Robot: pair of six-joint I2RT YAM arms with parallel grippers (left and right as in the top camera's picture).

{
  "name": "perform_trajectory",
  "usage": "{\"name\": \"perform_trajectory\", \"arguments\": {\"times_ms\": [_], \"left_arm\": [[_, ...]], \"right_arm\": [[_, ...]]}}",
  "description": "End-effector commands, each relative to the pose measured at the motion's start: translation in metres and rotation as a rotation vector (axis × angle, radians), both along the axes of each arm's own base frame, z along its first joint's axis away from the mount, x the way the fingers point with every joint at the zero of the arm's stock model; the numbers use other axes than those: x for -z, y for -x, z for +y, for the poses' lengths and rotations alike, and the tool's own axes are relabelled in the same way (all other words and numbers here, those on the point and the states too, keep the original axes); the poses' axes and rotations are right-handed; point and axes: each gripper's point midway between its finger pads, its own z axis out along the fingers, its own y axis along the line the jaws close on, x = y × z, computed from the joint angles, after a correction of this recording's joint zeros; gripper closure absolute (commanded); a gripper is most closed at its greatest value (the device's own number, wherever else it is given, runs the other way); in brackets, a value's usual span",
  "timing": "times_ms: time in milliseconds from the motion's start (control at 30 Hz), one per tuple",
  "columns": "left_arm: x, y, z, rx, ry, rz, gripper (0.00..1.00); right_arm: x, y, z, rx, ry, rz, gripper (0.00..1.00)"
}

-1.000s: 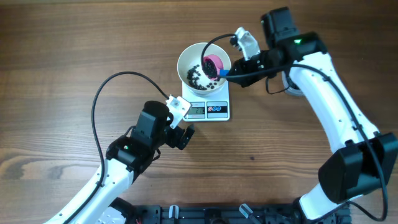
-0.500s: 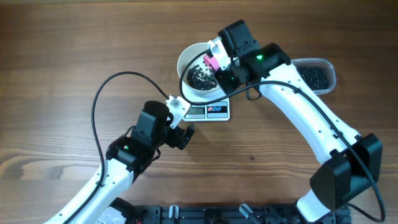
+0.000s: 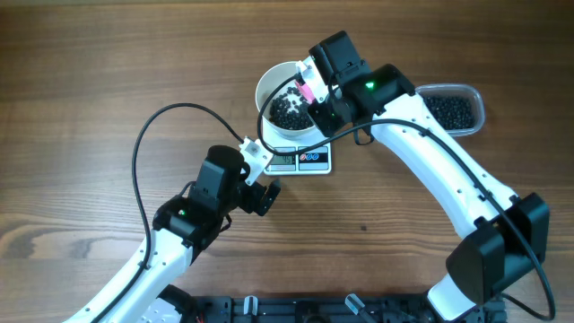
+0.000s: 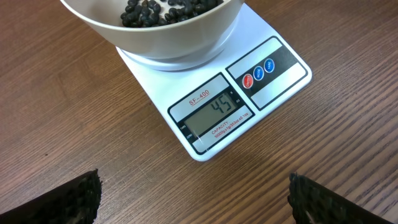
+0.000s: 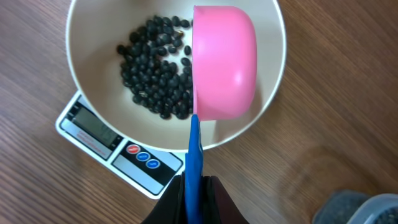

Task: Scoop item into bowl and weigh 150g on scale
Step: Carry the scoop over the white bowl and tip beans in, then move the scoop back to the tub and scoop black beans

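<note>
Inspection of my right gripper (image 5: 194, 190): it is pressed together on the flat blue handle (image 5: 194, 149) of the pink plastic scoop (image 5: 225, 62), one finger on either side of the handle's end. The scoop's cup is tipped over the round white glossy bowl (image 5: 87, 99) with its rounded back towards my wrist camera, so I cannot tell whether anything is inside it. The cup hangs within the bowl's rim, on the side nearest my right arm (image 3: 430, 152).

Contents: a heap of small round black beans (image 5: 152, 78) lies on the bowl's floor, with white showing all around it.

The bowl stands on the small white square digital scale (image 4: 273, 37) and overhangs the platform (the overhang does not cover the grey display (image 4: 214, 112) or the round buttons (image 4: 258, 73)). The display reads 45.

The scale stands on the brown wood-grain desk (image 3: 90, 72), about midway across its width and in the far half, with the display edge facing me.

A clear rounded-rectangular plastic tub (image 3: 473, 97) holding more black beans sits towards the desk's right edge. It is level with the bowl and apart from the scale, and my right arm crosses part of it.

My left gripper (image 4: 193, 186) is spread wide and holds nothing. Its fingers hang over bare desk just on the near side of the scale, and its wrist camera looks onto the display.
</note>
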Motion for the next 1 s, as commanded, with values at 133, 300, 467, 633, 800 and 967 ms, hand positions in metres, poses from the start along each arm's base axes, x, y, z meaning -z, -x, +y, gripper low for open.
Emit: {"name": "perform_trajectory", "arguments": {"times_ms": [133, 300, 467, 633, 800, 967], "left_arm": [[0.001, -0.001, 0.004, -0.01, -0.008, -0.001, 0.0], [0.001, -0.001, 0.004, -0.01, -0.008, -0.001, 0.0], [0.001, -0.001, 0.004, -0.01, -0.008, -0.001, 0.0], [0.001, -0.001, 0.004, -0.01, -0.008, -0.001, 0.0], [0.001, -0.001, 0.004, -0.01, -0.008, -0.001, 0.0], [0.001, -0.001, 0.004, -0.01, -0.008, -0.001, 0.0]], "right_arm": [[-0.044, -0.005, -0.002, -0.008, -0.178, -0.033, 0.96], [-0.08, -0.006, -0.04, 0.06, -0.286, -0.063, 0.96], [-0.102, -0.005, -0.107, 0.215, -0.295, -0.096, 0.96], [-0.091, 0.005, -0.194, 0.501, -0.183, -0.058, 0.96], [-0.061, 0.025, -0.249, 0.736, -0.02, 0.055, 0.96], [-0.028, 0.029, -0.265, 0.803, 0.098, 0.169, 0.96]]}}
